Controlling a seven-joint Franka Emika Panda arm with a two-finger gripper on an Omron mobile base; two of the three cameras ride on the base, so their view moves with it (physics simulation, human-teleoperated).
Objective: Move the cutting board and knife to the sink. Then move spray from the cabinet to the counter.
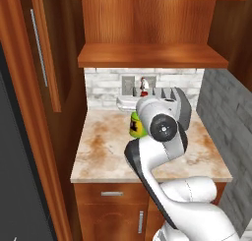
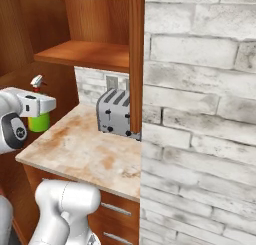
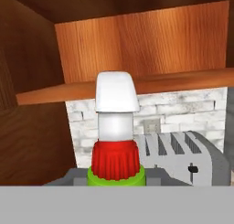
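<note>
Over the counter (image 1: 103,151), out in front of the toaster and well away from the back wall, the gripper (image 2: 42,105) has its fingers closed around the spray (image 2: 38,120). The green bottle stands upright with its trigger head up; from the left base view the green body (image 1: 134,124) peeks out behind the arm's wrist. I can tell from the base views that the bottle base does not touch the stone yet but hangs above it. Hand view looks straight up the bottle: red collar, pale neck, white cap. That suggests the grip sits on the body below the neck, likely so the bottle stays vertical and won't tip on release.

Cabinet shelf (image 1: 147,54) above is bare wood where visible, its door (image 1: 47,48) swung open to the left with the long silver handle. So the spray looks already out of the cabinet but still held in the air above the counter. Toaster (image 2: 116,113) sits farther back to the right against the brick backsplash, near but apart from the bottle. The spot chosen looks like open stone clear of it.

Judgement: last stage of the second part, lowering or placing; what remains is setting the bottle down, opening the fingers and backing away. Risk: knocking the bottle over on retreat if the jaws drag.
</note>
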